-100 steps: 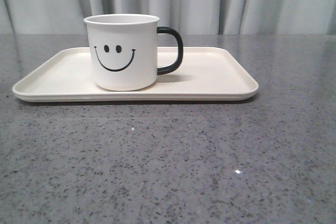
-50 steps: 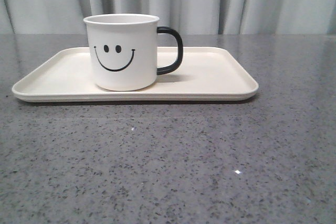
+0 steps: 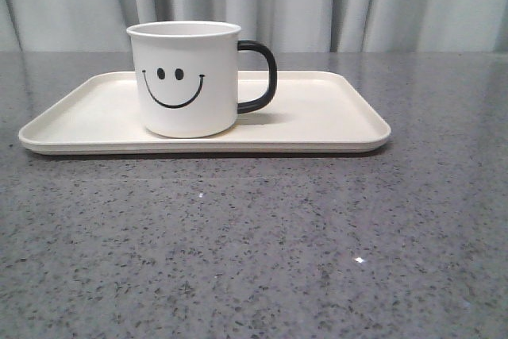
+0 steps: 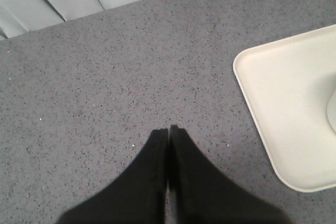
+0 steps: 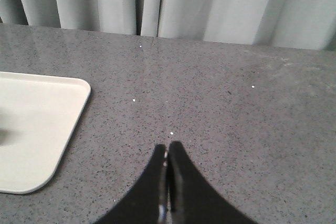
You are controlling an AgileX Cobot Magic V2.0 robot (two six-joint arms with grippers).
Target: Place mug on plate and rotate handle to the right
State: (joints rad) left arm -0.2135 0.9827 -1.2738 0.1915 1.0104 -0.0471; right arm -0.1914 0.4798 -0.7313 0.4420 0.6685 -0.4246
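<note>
I see the mug (image 3: 184,78) standing upright on the plate (image 3: 317,117), left of the plate's middle, its handle (image 3: 260,77) already pointing right along the plate's long axis. My left end effector (image 4: 169,129) and right end effector (image 5: 168,147) each hang over bare bench (image 3: 254,244) off the plate's opposite short ends, fingers pressed together and empty, so I judge no further move is needed.

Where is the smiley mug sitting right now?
In the front view the mug stands upright on the left half of the plate, smiley face toward the camera, its black handle pointing right.
</note>
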